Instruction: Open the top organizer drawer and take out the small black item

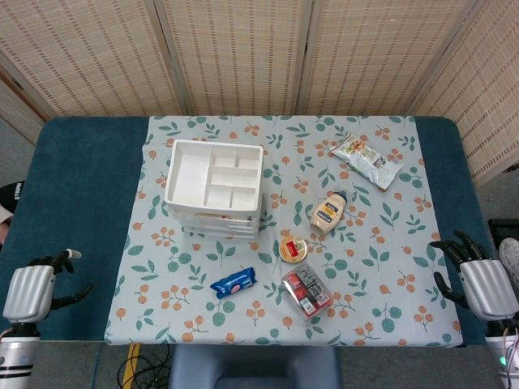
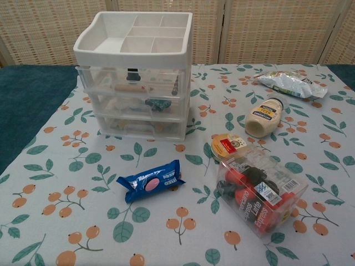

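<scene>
Organizer drawer (image 2: 132,79), closed, likely light and slippery: hook its front lip. Left hand (image 1: 36,288) and right hand (image 1: 478,275), both empty with fingers apart, sit well clear.

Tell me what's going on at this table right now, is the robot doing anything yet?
Not yet. The left hand and right hand hover open at the near corners of the table, holding nothing. The white organizer stands on the floral cloth with all drawers shut; a small black item shows through the clear top drawer. In front lie a blue cookie pack, a round tin, a mayonnaise bottle and a clear box of pods.
</scene>
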